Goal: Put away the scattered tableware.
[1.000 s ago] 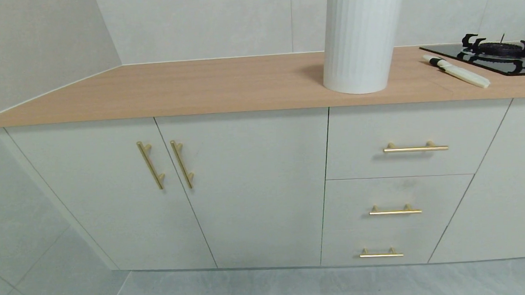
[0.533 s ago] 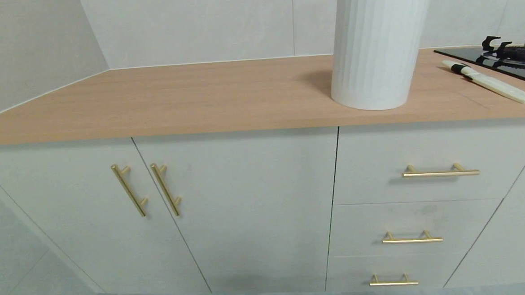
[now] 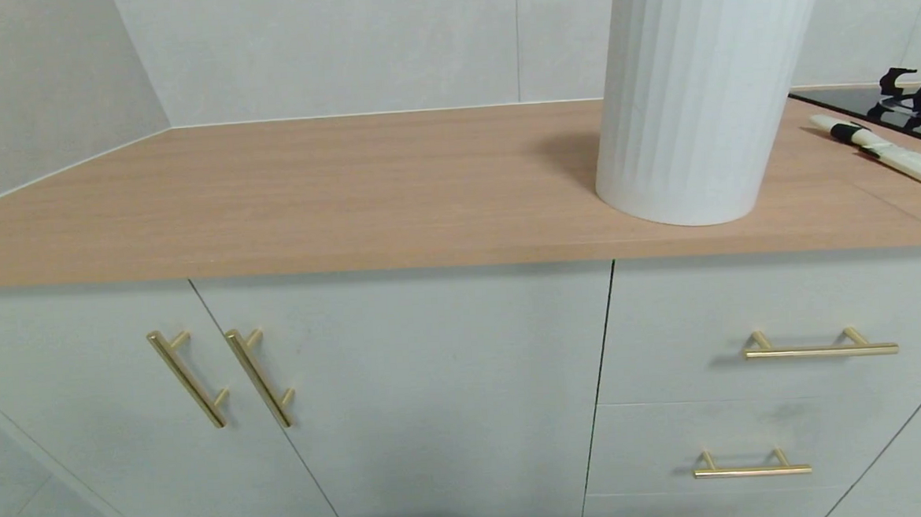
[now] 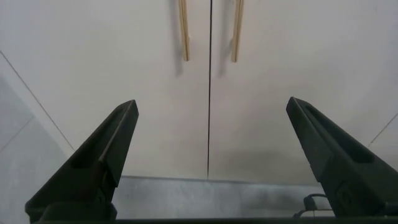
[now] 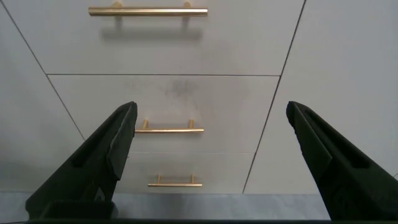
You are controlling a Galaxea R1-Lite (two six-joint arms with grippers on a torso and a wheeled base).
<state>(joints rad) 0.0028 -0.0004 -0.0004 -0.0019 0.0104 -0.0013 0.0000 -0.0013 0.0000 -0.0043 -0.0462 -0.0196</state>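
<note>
While both arms sit low before the cabinet, neither holds anything. The left gripper point(image 4: 211, 104) has its jaws spread wide, facing the two doors' handles point(image 4: 184, 31). The right gripper point(image 5: 211, 107), equally spread, faces the drawers point(image 5: 180, 93). Above them you have the counter point(image 3: 347, 193), and on it, over the seam between doors and drawers, stands the ribbed white pot point(image 3: 704, 96), upright.

Beyond and to the right of the pot lies the knife point(image 3: 892, 155), flat on the counter, apart from the pot and just beside the hob point(image 3: 854, 104). So from either gripper it lies up and off to the right, and I judge your right arm the nearer one, since the drawers it faces sit under that end of the counter.

The knife's long axis runs on a slant, back-left to front-right. Its black-banded end points back toward the pot. Its other end points front-right and is cut off, so you cannot yet tell handle from blade.
</note>
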